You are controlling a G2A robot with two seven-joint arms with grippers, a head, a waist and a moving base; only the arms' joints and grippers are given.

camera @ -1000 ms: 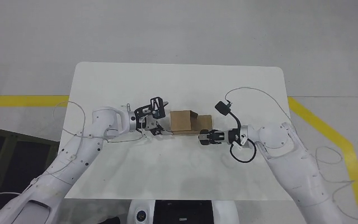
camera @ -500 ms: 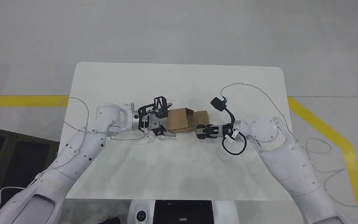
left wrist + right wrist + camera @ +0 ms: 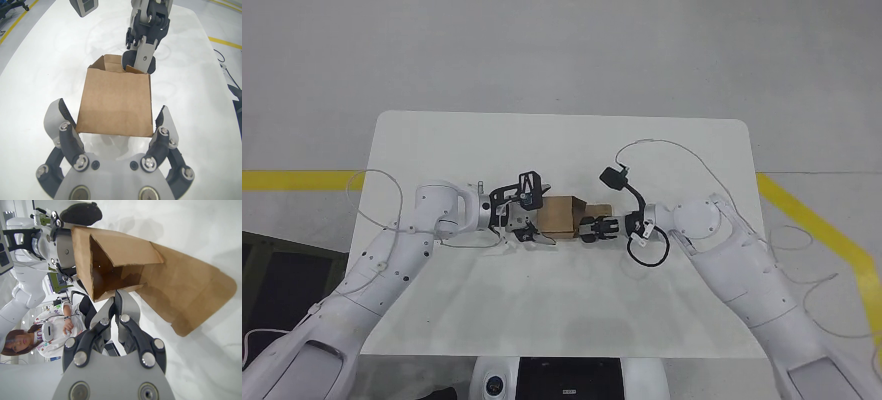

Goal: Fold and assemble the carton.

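Just ahead of your right end effector (image 3: pixel 115 293), pressed together, the carton (image 3: pixel 179 291) lies mouth-first; your left end effector (image 3: pixel 112 106), spread apart, straddles its far end.

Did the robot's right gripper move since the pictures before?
Yes. Against the white table, the right gripper has slid toward the table's middle, up to the open end of the carton.

You have the carton (image 3: pixel 564 214) lying mid-table (image 3: pixel 662 150) between both grippers. Your left gripper (image 3: pixel 112 104) straddles its left end, one finger on each side. Your right gripper (image 3: pixel 115 295) meets the rim of the right, open end.
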